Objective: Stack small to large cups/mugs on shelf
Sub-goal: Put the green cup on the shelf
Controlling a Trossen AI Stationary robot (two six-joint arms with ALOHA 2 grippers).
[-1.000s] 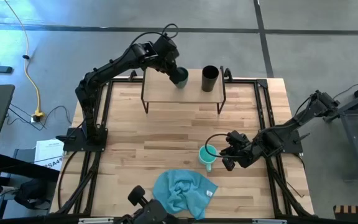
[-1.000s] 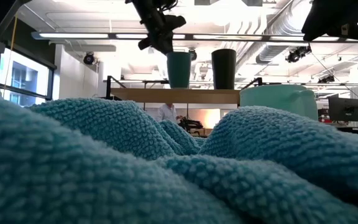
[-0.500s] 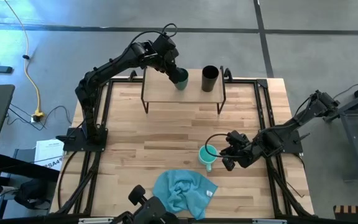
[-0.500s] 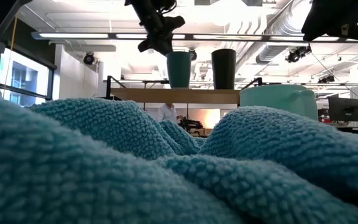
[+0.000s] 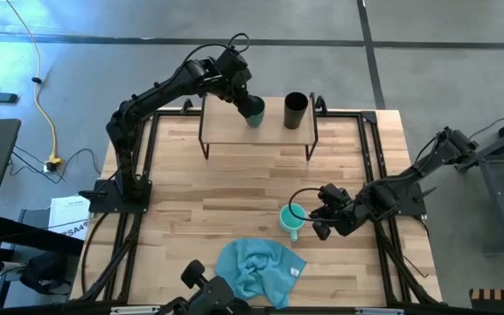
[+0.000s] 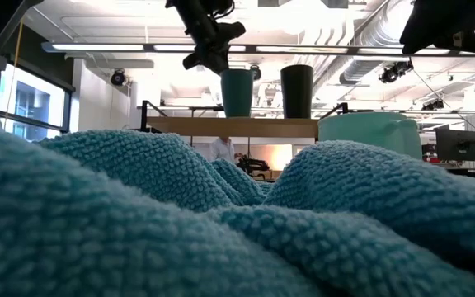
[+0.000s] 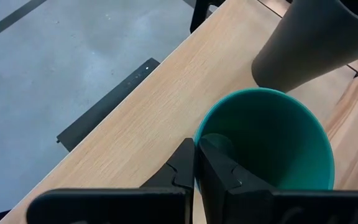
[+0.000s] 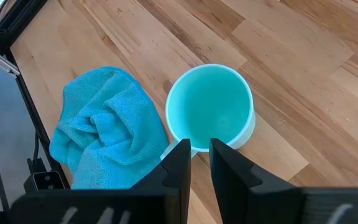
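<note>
The dark teal cup (image 5: 254,110) stands on the shelf (image 5: 234,133) to the left of the tall black cup (image 5: 296,111), which rests upright on its base. My left gripper (image 7: 195,163) is shut on the teal cup's rim. The light turquoise mug (image 5: 291,218) stands on the tabletop near the front, mouth up. My right gripper (image 8: 199,155) hovers above the mug's right side with a narrow gap between its fingers, touching nothing. In the low view it (image 6: 444,29) hangs well above the mug (image 6: 369,130). My left gripper pinches the teal cup's rim (image 7: 199,134) on the side away from the black cup, one finger inside the cup and one outside. The fingers come from above, slanting down. The cup is upright, and in the low view its base (image 6: 237,114) sits on the shelf board.
A crumpled blue cloth (image 5: 256,269) lies at the table's near edge, just left of the mug, and fills the low view's foreground (image 6: 180,223). The shelf stands at the table's far edge on thin black legs (image 5: 205,144). Bare wood lies between shelf and mug.
</note>
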